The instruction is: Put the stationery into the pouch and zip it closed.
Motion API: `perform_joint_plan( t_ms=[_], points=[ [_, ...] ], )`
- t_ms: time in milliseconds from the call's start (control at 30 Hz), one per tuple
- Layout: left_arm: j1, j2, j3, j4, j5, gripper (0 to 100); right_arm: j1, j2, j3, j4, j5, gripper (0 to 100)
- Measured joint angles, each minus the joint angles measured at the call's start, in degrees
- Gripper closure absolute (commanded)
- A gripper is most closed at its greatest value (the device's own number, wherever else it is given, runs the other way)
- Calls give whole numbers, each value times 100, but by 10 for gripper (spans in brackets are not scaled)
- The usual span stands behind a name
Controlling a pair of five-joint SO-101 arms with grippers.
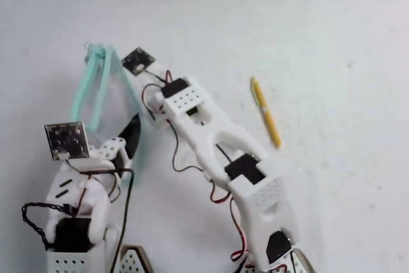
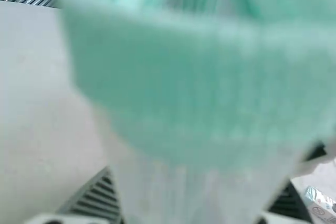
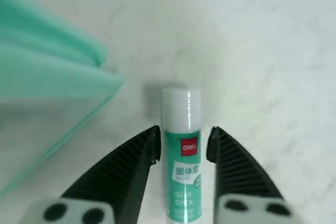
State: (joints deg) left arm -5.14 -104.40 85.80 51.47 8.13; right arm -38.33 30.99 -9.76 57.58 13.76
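1. The pouch (image 1: 96, 87), clear with a green rim, sits at the left of the bench (image 1: 332, 43), and its mouth seems propped up and open towards the far side, probably so things can be slid in
2. The left hand (image 1: 131, 133) is at the pouch's near edge, and its wrist camera looks straight into the green fabric (image 2: 199, 87). I judge it is there to steady the mouth, but I cannot tell whether it is gripping
3. The right hand (image 3: 182, 140) is spread open around a glue stick (image 3: 181, 114) that lies flat on the bench. One jaw stands on each side of the barrel with a sliver of bench showing between, so nothing is clamped yet
4. The stick's white capped end points away from the hand, and the pouch's green edge (image 3: 47, 77) lies near it but apart, so the carry should be short
5. A yellow pen (image 1: 265, 112) lies well to the right of the right arm, on bare bench with open room all round
6. The tight spot is between the two arms at the pouch mouth, and the zip is not yet closed
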Motion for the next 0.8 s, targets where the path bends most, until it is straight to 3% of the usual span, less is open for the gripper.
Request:
perform_joint_plan(
  t_ms=[100,267,467,800],
  points=[
    [0,0,0,0,0,730,35,70,-26,-18,0,948],
    [0,0,0,0,0,730,35,281,-158,-18,0,984],
    [0,0,0,0,0,729,44,299,-167,9,79,910],
    [0,0,0,0,0,729,26,325,-273,633,132,924]
  ],
)
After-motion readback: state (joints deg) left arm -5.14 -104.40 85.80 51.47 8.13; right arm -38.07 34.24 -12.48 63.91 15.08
